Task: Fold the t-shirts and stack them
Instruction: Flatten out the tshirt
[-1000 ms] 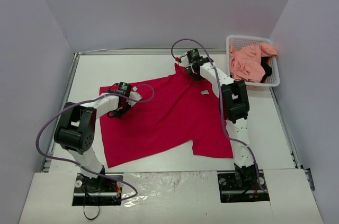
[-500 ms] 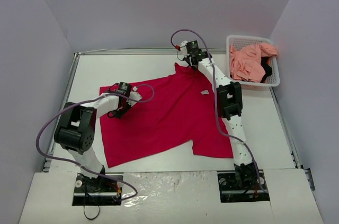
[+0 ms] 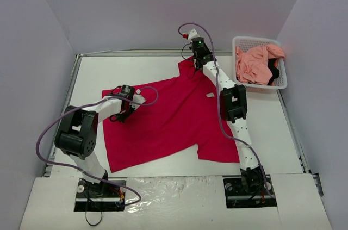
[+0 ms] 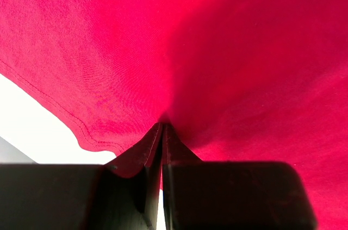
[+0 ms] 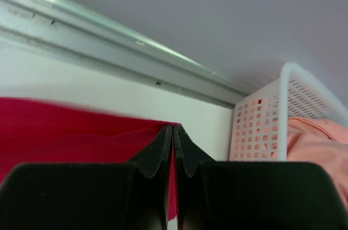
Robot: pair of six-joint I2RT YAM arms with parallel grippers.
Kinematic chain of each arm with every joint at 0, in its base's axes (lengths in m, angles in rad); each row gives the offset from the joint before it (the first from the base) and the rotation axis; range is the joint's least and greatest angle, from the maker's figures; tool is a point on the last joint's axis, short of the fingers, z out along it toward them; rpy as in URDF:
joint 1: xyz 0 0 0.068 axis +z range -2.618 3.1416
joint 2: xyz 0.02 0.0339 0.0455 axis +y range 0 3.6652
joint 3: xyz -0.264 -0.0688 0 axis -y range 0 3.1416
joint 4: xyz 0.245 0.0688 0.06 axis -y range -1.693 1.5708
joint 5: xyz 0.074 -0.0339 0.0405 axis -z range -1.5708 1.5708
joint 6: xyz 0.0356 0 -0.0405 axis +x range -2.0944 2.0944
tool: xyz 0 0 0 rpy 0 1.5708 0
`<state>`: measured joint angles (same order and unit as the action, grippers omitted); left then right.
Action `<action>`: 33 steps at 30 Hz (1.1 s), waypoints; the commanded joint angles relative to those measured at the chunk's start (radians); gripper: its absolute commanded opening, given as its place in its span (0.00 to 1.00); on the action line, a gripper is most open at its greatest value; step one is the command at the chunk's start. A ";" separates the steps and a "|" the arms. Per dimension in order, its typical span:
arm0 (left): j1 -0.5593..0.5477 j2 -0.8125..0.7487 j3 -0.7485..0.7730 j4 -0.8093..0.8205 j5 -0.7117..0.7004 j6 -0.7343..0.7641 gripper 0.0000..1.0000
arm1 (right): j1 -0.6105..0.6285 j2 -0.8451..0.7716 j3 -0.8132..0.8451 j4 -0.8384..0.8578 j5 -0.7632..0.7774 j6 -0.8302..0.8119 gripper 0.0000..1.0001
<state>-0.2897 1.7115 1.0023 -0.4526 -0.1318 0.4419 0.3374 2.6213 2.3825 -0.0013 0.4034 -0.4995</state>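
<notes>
The crimson red t-shirt point(image 3: 168, 116) lies spread on the white table. My left gripper point(image 3: 124, 112) is shut on its left edge; in the left wrist view the red cloth point(image 4: 217, 50) bunches at the closed tips point(image 4: 162, 126). My right gripper point(image 3: 191, 62) is shut on the shirt's far corner and holds it raised; the right wrist view shows red cloth point(image 5: 70, 132) pinched between the tips point(image 5: 173, 128). The salmon pink t-shirt point(image 3: 254, 62) and a bit of black garment point(image 3: 273, 72) lie in the basket.
The white lattice basket point(image 3: 283, 80) stands at the back right, also in the right wrist view point(image 5: 261, 126). A metal rail point(image 3: 130, 53) runs along the table's far edge. Grey walls enclose the table on three sides.
My right gripper has moved toward the far edge and lifted, pulling the shirt's far corner with it. The left gripper has stayed in place.
</notes>
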 commanded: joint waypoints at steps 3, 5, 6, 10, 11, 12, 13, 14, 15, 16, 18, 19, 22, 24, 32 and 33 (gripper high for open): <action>-0.008 -0.036 0.002 -0.041 0.009 -0.017 0.02 | -0.009 0.046 0.061 0.230 0.115 -0.051 0.02; -0.008 -0.032 -0.001 -0.038 0.005 -0.017 0.02 | 0.000 0.071 0.046 0.300 0.152 -0.120 0.09; -0.008 -0.032 -0.004 -0.037 0.003 -0.017 0.03 | 0.005 0.083 0.041 0.323 0.172 -0.144 0.13; -0.008 -0.021 -0.005 -0.031 0.000 -0.017 0.02 | 0.025 0.137 0.030 0.411 0.248 -0.226 0.84; -0.008 -0.018 -0.004 -0.031 0.000 -0.017 0.02 | 0.028 0.131 0.020 0.411 0.253 -0.229 0.90; -0.008 -0.016 -0.002 -0.032 -0.002 -0.017 0.02 | 0.031 0.117 0.005 0.412 0.252 -0.228 0.93; -0.008 -0.015 -0.001 -0.029 0.000 -0.017 0.02 | 0.032 0.100 -0.020 0.420 0.249 -0.218 0.95; -0.006 -0.015 -0.001 -0.026 0.001 -0.017 0.02 | 0.032 0.054 -0.081 0.420 0.244 -0.208 0.94; -0.006 -0.015 -0.002 -0.024 0.003 -0.017 0.02 | 0.032 0.028 -0.109 0.413 0.235 -0.194 0.93; -0.006 -0.013 -0.004 -0.021 0.011 -0.017 0.03 | 0.034 -0.019 -0.135 0.391 0.229 -0.166 0.92; -0.006 -0.013 -0.004 -0.017 0.015 -0.020 0.02 | 0.037 -0.072 -0.216 0.367 0.229 -0.149 0.91; -0.005 -0.013 -0.005 -0.014 0.023 -0.022 0.02 | 0.038 -0.098 -0.251 0.353 0.232 -0.136 0.90; 0.004 -0.019 0.001 -0.012 0.044 -0.028 0.02 | 0.043 -0.219 -0.400 0.319 0.222 -0.094 0.90; 0.014 -0.027 0.010 -0.015 0.049 -0.035 0.03 | 0.045 -0.303 -0.492 0.278 0.215 -0.070 0.89; 0.037 -0.092 0.050 -0.034 0.080 -0.040 0.02 | 0.051 -0.498 -0.675 0.170 0.215 0.015 0.89; 0.043 -0.096 0.058 -0.029 0.080 -0.040 0.02 | 0.052 -0.515 -0.681 0.120 0.200 0.025 0.89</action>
<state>-0.2604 1.6806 1.0073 -0.4614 -0.0731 0.4171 0.3813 2.1723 1.7378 0.2199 0.5987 -0.5327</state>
